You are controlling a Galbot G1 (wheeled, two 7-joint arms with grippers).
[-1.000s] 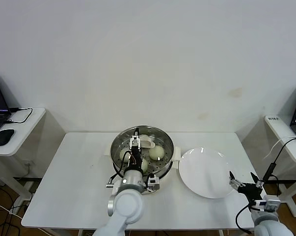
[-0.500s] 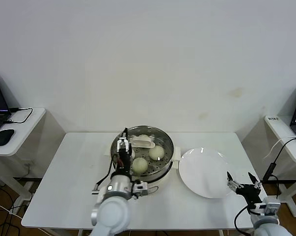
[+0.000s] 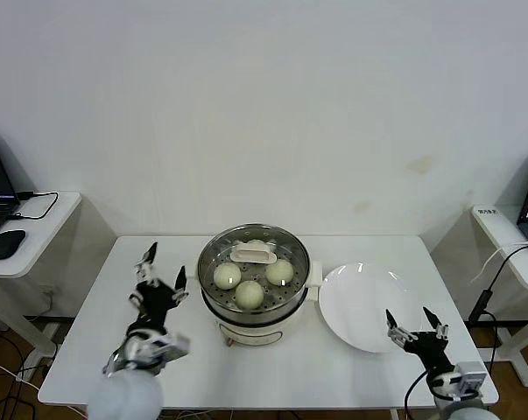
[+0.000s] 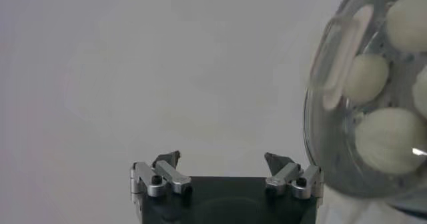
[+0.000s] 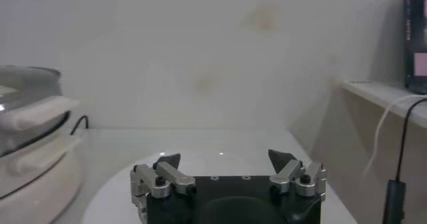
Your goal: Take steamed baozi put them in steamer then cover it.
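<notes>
Four steamed baozi (image 3: 249,294) sit in the steamer (image 3: 256,302) mid-table under the cover (image 3: 254,255). I've just pulled my left gripper (image 3: 158,283) off it, jaws wide, toward the left edge; right gripper (image 3: 415,325), wide, empty, near the plate (image 3: 366,308). Task looks complete.

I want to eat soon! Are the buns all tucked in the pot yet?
Finished. Four baozi sit in the steamer, and the glass cover rests on top. The plate is bare. The left gripper and right gripper are open, holding nothing. No step looks left.
</notes>
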